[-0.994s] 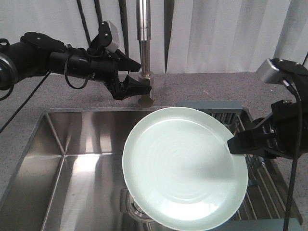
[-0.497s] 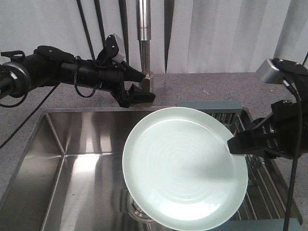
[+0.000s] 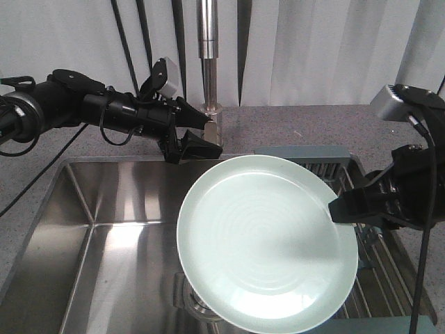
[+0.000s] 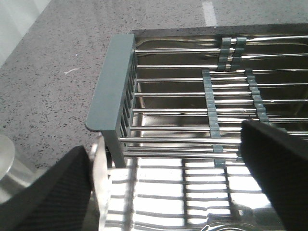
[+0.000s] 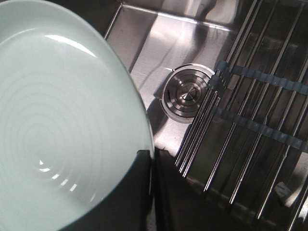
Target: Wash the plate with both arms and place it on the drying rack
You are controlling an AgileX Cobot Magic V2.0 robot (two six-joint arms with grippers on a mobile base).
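Note:
The pale mint-green plate (image 3: 264,243) (image 5: 62,120) hangs tilted over the sink, its ringed face toward the front camera. My right gripper (image 3: 335,209) (image 5: 153,155) is shut on its right rim. My left gripper (image 3: 207,136) (image 4: 163,178) is open beside the faucet base, just above and left of the plate's upper rim, with the faucet's handle between its fingers (image 4: 43,192). In the left wrist view a pale edge (image 4: 99,168), probably the faucet's handle, shows next to the left finger. The drying rack (image 3: 306,152) (image 4: 192,96) (image 5: 260,110) lies across the sink's right end, behind and under the plate.
The steel faucet (image 3: 208,42) rises at the back middle, its base (image 4: 7,163) close to the left gripper. The steel sink (image 3: 104,209) has a round drain (image 5: 186,94) below the plate. Speckled grey counter (image 4: 48,72) surrounds the sink.
The left arm has moved slightly down at the faucet base, jaws still open. The plate and right gripper have not moved.

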